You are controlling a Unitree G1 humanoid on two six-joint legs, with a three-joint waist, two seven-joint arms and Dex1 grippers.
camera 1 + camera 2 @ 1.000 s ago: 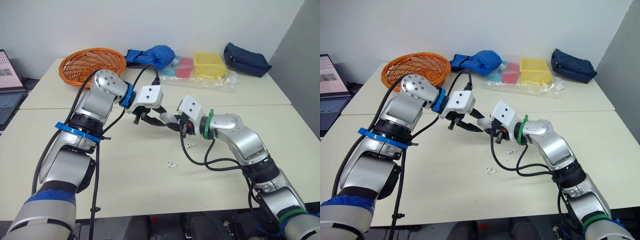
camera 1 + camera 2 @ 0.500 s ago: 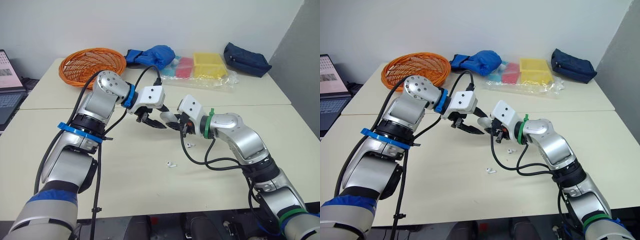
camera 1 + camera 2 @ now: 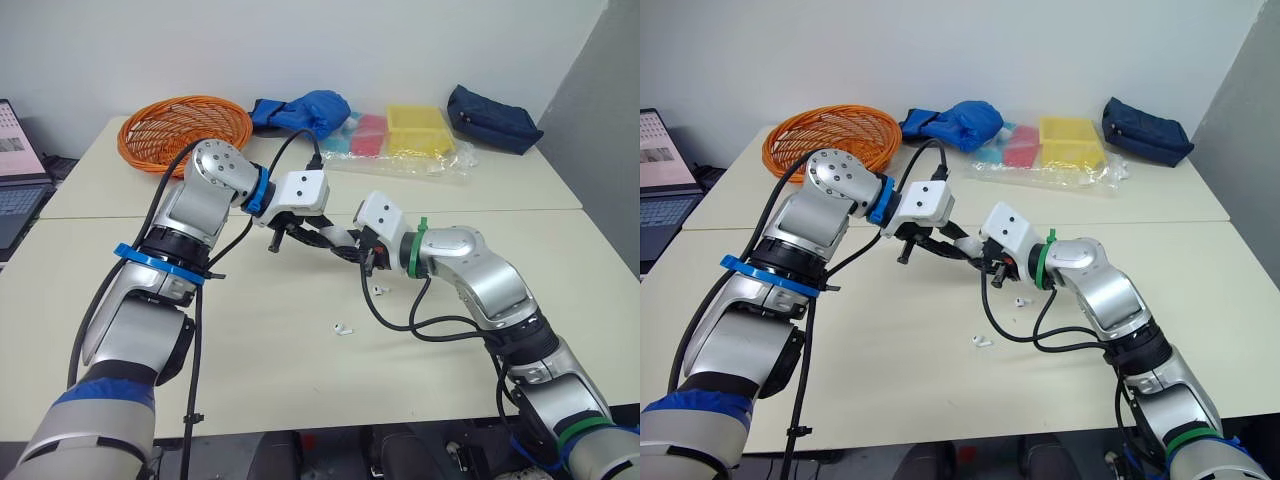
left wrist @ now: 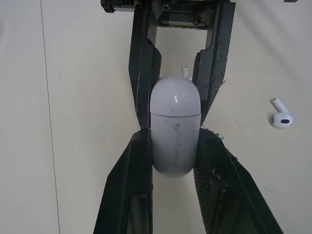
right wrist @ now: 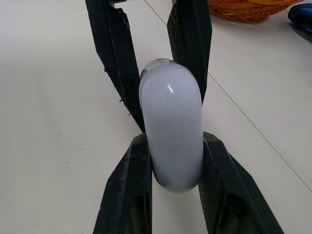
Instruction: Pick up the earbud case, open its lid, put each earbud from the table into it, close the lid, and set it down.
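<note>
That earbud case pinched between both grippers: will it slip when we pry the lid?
Probably slippery: the earbud case is glossy and rounded, held only at its sides by the left gripper and right gripper. Likely rigid: no denting shows under the squeeze.

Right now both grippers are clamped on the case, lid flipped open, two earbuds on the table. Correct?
No, the lid is shut: the left wrist view shows it seated flush on the earbud case. The left gripper and right gripper both clamp it; two earbuds lie on the table.
</note>
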